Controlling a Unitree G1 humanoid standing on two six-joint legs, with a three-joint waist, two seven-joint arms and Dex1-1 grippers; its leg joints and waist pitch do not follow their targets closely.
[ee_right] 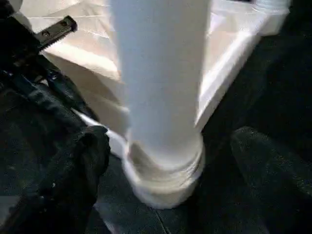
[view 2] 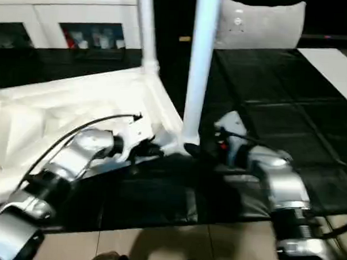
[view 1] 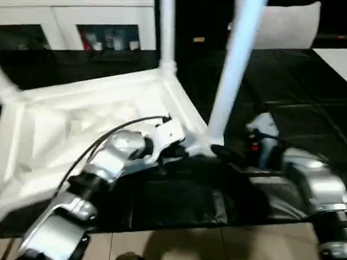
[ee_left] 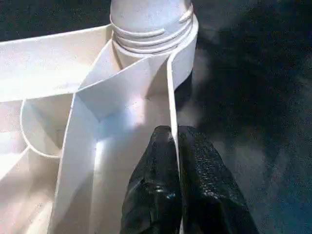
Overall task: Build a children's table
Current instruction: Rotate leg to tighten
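Observation:
The children's table lies upside down on the black mat, its ribbed white top (view 1: 76, 126) facing up. One white leg (view 1: 237, 63) stands in the near right corner socket (ee_left: 151, 29), a second leg (view 1: 166, 26) at the far corner, and a third (view 1: 3, 82) at the left edge. My left gripper (ee_left: 174, 141) is shut on the top's thin rim wall just beside the near socket. My right gripper (ee_right: 170, 161) is open, with one finger (ee_right: 87, 161) on each side of the leg's base and not touching it.
A white cabinet (view 1: 81, 11) with dark compartments stands behind the table. A white cushion (view 1: 287, 25) lies at the back right and a white board (view 1: 343, 62) at the right edge. The black mat (view 1: 289, 112) ends at pale floor tiles (view 1: 214, 247) in front.

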